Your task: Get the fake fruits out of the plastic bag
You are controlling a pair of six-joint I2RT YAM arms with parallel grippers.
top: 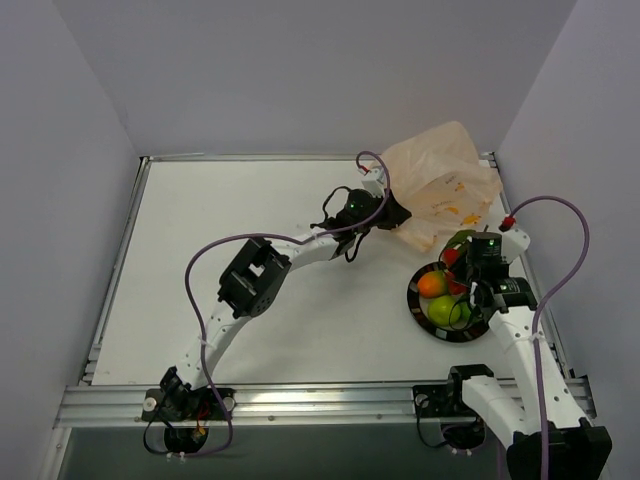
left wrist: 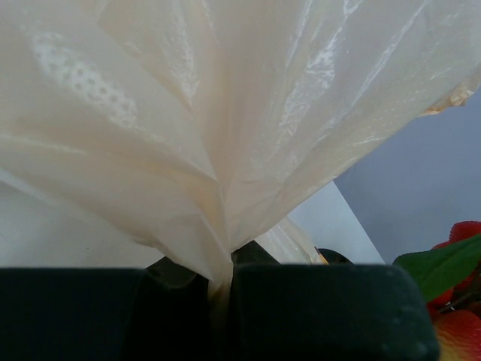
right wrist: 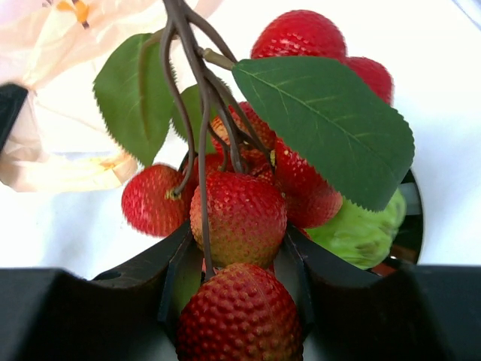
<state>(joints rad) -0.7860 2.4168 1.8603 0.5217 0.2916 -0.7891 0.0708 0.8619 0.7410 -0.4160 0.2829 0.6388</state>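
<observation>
The pale peach plastic bag (top: 440, 180) lies at the table's far right; it fills the left wrist view (left wrist: 225, 113). My left gripper (top: 392, 212) is shut on a bunched fold of the bag (left wrist: 219, 278). My right gripper (top: 470, 268) is shut on the cluster of red berries (right wrist: 240, 218) with green leaves (right wrist: 323, 128), holding it over the black-rimmed plate (top: 418, 300). On the plate lie a round orange and a green apple-like ball (top: 444, 310). A bumpy green fruit (right wrist: 361, 233) shows behind the berries.
The table's right edge and the grey side wall run close to the plate and the right arm. The back wall stands just behind the bag. The left arm's purple cable (top: 215, 250) loops over the table's middle left.
</observation>
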